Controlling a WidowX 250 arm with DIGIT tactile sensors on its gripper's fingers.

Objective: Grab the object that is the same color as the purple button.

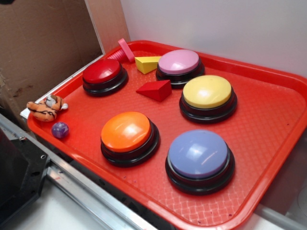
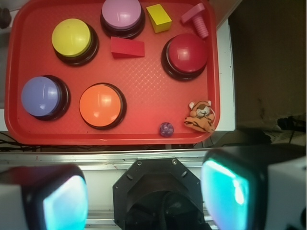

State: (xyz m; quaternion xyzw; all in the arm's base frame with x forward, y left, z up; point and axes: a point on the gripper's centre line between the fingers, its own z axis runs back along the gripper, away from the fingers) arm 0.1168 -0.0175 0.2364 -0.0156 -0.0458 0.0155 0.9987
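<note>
Purple marble-like ball (image 2: 166,129) lies on the red tray (image 2: 144,76) by its near rim, just ahead of the gripper (image 2: 144,196), with the orange tiger toy (image 2: 200,116) close beside it to the right. The gripper's two fingers (image 2: 230,191) stand wide apart and hold nothing. Farther ahead and to the left sits the purple button (image 2: 41,96), beside an orange button (image 2: 100,105).

Red tray (image 1: 268,143), flecked purple ball (image 1: 60,130), lavender-topped button (image 1: 199,154), orange black-striped tiger toy (image 1: 46,108).
</note>
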